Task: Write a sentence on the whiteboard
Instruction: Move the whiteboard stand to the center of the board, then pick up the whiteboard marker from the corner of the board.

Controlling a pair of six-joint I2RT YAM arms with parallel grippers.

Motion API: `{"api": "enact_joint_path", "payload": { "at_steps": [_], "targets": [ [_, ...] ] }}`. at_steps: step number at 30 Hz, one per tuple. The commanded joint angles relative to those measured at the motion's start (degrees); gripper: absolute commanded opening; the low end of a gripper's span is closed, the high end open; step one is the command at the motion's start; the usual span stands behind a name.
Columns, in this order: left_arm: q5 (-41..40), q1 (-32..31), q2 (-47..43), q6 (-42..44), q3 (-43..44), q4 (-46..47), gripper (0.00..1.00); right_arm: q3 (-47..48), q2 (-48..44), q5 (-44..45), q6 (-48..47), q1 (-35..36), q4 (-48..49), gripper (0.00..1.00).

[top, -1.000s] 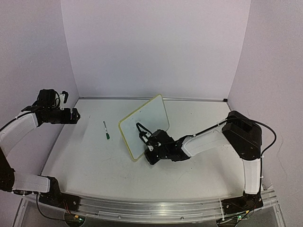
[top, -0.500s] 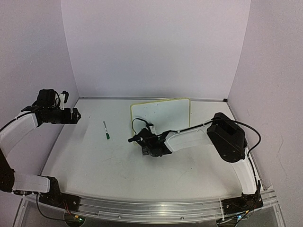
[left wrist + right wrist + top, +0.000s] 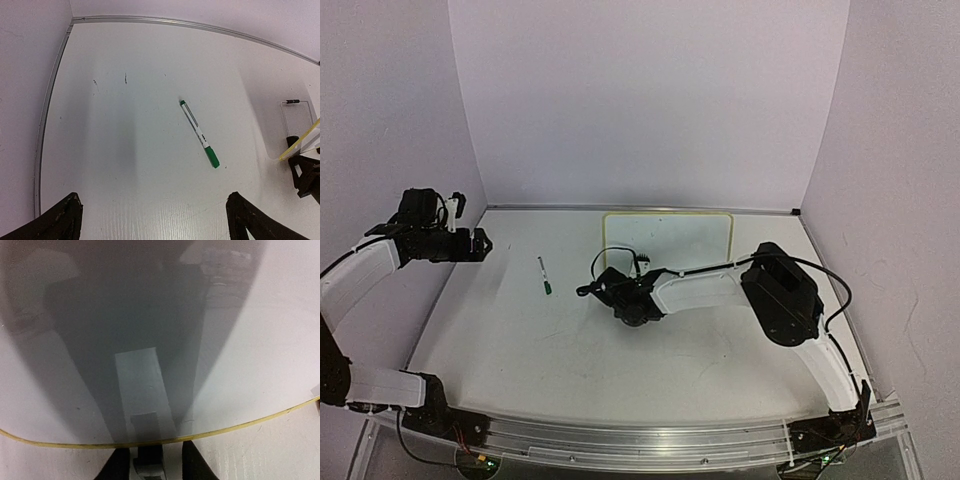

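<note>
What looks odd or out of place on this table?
The whiteboard isn't lying flat: the right gripper pinches its rim and seems to hold it tilted off the table. Its face is blank, and the green marker lies untouched on the table, over to the left.

Left arm (image 3: 365, 270) is hiked up over the left side of the counter, white forearm angled inward. The left tool (image 3: 480, 243) hangs in the air, pointing right and tipped downward. From its wrist cam the two black fingers (image 3: 62, 220) sit wide apart at the bottom corners with nothing between them.

Right arm (image 3: 720, 290) comes up from its base at the near right, bends at a chunky black elbow and stretches way left, forearm low to the counter. The right tool (image 3: 612, 287) sits low near the middle. Its fingers (image 3: 117, 467) are close together, but honestly I can't tell if they're pinching anything.
</note>
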Motion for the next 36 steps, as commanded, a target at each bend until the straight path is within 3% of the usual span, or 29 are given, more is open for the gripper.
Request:
{"api": "enact_joint_path", "payload": {
  "at_steps": [1, 5, 10, 16, 22, 27, 32, 36],
  "targets": [
    [-0.9, 0.1, 0.0, -4.2, 2.1, -0.5, 0.99, -1.3, -3.0, 0.5, -1.0, 0.4, -0.6, 0.57],
    [-3.7, 0.0, -0.2, -11.9, 1.8, -0.4, 0.99, -9.7, -11.5, -1.2, -5.7, 1.4, 4.7, 0.83],
    [-5.3, -1.5, 1.4, -21.4, -0.5, 3.1, 0.97, -23.6, -23.9, -7.3, -10.9, 2.3, 12.8, 0.91],
    [-13.7, -10.5, 7.7, -27.6, -0.4, 5.4, 0.96, -37.2, -38.6, -10.6, -16.3, 2.2, 17.5, 0.97],
    [-12.4, -15.9, 21.0, -31.4, 3.9, 8.1, 0.90, -43.3, -48.7, -13.9, -21.0, -3.4, 17.3, 0.98],
    [-12.8, -19.1, 33.2, -29.9, 12.5, 5.8, 0.83, -45.9, -53.0, -20.0, -21.3, -12.2, 17.2, 0.96],
    [-12.9, -19.6, 39.6, -29.8, 17.0, 5.8, 0.74, -46.2, -54.1, -23.4, -22.7, -17.2, 17.3, 0.94],
    [-12.4, -19.8, 44.5, -28.7, 20.2, 4.8, 0.60, -46.3, -54.5, -25.3, -22.0, -19.3, 17.2, 0.93]
  ]
}}
